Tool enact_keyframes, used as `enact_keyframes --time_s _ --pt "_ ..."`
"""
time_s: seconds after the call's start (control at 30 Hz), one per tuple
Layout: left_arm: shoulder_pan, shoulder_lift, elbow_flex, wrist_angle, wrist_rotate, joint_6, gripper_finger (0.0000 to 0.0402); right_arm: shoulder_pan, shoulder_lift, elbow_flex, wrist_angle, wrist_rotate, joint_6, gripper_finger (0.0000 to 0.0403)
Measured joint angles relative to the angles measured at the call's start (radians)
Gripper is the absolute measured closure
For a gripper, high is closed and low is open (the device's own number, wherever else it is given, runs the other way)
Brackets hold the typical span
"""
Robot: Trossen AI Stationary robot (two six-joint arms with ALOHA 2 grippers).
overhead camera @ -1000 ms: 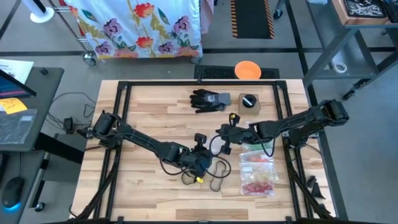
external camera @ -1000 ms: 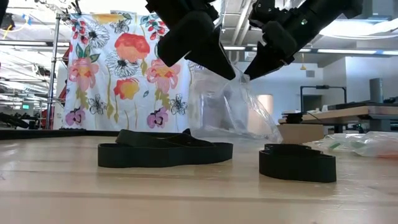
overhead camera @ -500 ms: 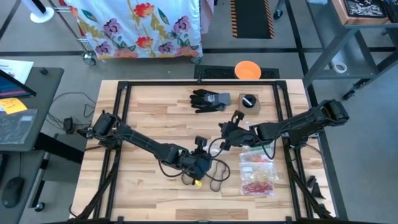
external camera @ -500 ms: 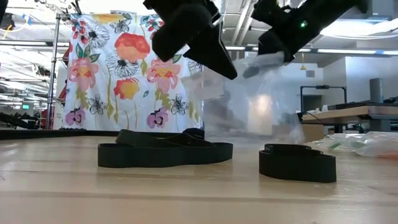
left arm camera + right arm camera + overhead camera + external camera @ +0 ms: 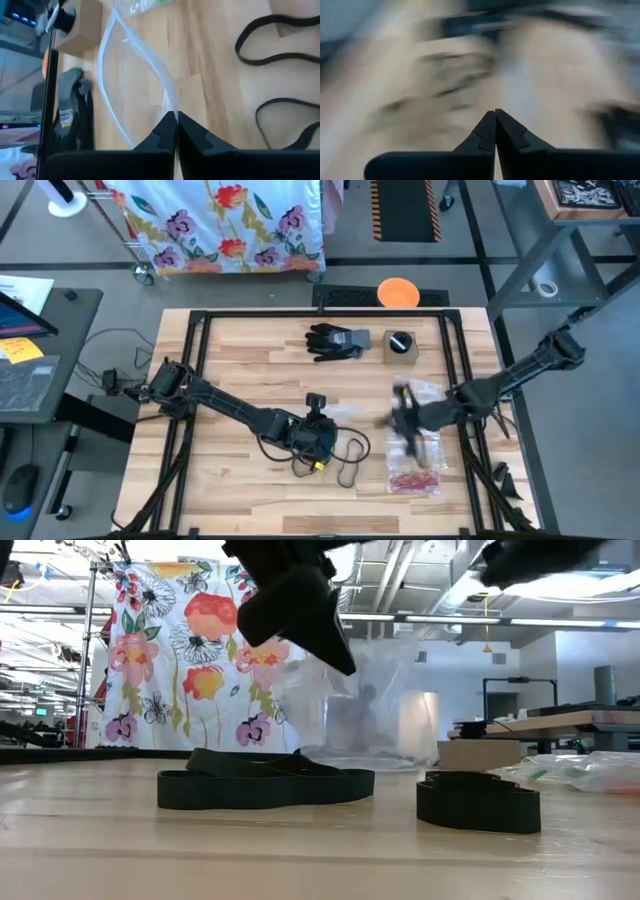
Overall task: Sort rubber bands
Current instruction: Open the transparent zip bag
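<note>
The right tool (image 5: 400,418) has swung away clenched (empty), the left tool (image 5: 175,117) pinching a clear bag (image 5: 132,50).

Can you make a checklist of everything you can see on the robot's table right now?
Surface: wooden table, inside a black frame.
Job's things: rubber bands in red and orange inside a clear bag at the right; big black bands lie near the middle.
Clutter: black glove, small cardboard box.
Grippers: left claw shut on a clear plastic bag; right claw shut, over the bag of bands, nothing seen in it.
Cables: black wires loop by the left claw.
Surroundings: flowered cloth, orange disc on the floor.
</note>
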Motion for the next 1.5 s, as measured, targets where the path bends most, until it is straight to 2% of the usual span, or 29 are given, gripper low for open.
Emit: enact_keyframes --time_s 0.03,0.1,0.27,0.43,0.6,0.7,0.8,0.93,1.0,1.17,1.33,1.5 --pt "0.004 0.000 0.000 -0.006 0.010 0.000 0.0401 0.010 -0.008 -0.019 0.011 -0.115 -0.025 0.0395" --pt "0.016 0.000 0.000 -0.007 0.054 0.006 0.0401 0.022 -0.009 -0.040 0.036 -0.214 -0.076 0.0395" --pt "0.049 -0.004 0.000 -0.029 0.181 0.005 0.0401 -0.006 0.050 -0.052 0.088 -0.211 -0.104 0.0395" --pt "0.069 -0.061 -0.034 -0.071 0.182 -0.037 0.0401 -0.052 0.131 -0.052 0.156 -0.211 -0.104 0.0383" --pt "0.069 -0.236 -0.261 0.114 0.213 -0.032 0.0401 -0.071 0.154 -0.051 0.151 -0.216 -0.091 0.0337" --pt "0.083 -0.352 -0.418 0.306 0.310 -0.063 0.0401 -0.076 0.160 -0.051 0.160 -0.216 -0.073 0.0301" --pt "0.096 -0.391 -0.481 0.443 0.390 -0.078 0.0401 -0.095 0.161 -0.042 0.234 -0.151 -0.137 0.0265" --pt "0.099 -0.355 -0.440 0.407 0.322 -0.094 0.0401 -0.117 0.159 -0.023 0.423 0.121 -0.068 0.0234" --pt "0.099 -0.314 -0.400 0.346 0.279 -0.095 0.0401 -0.134 0.159 -0.023 0.440 0.172 -0.035 0.0228" --pt "0.093 -0.192 -0.258 0.249 0.196 -0.024 0.0401 -0.185 0.195 -0.024 0.407 0.136 0.098 0.0226" --pt "0.093 -0.074 -0.126 0.154 0.179 0.043 0.0401 -0.222 0.257 -0.026 0.421 0.017 0.142 0.0226" --pt "0.093 -0.023 -0.055 0.097 0.174 0.061 0.0401 -0.241 0.273 -0.017 0.410 0.016 0.166 0.0227"
